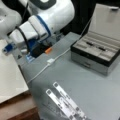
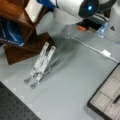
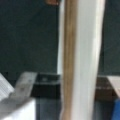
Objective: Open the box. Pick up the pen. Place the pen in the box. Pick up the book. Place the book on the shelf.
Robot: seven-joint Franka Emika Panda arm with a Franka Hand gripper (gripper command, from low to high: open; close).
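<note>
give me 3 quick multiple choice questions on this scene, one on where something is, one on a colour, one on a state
1. Where does the pen lie?
A. on the table beside the metal stand
B. on the shelf
C. in a compartment of the box

2. What colour is the cable across the table?
A. white
B. red
C. black

3. How is the box's lid?
A. shut and latched
B. raised, with the box open
C. taken off and flat on the table

Answers:
1 C: the pen rests on the beige lining inside the box.
2 A: the cable runs white over the grey table, past the metal stand.
3 B: the lid stands up behind the compartments.

The gripper is at a front view's left, over the white book.
</note>
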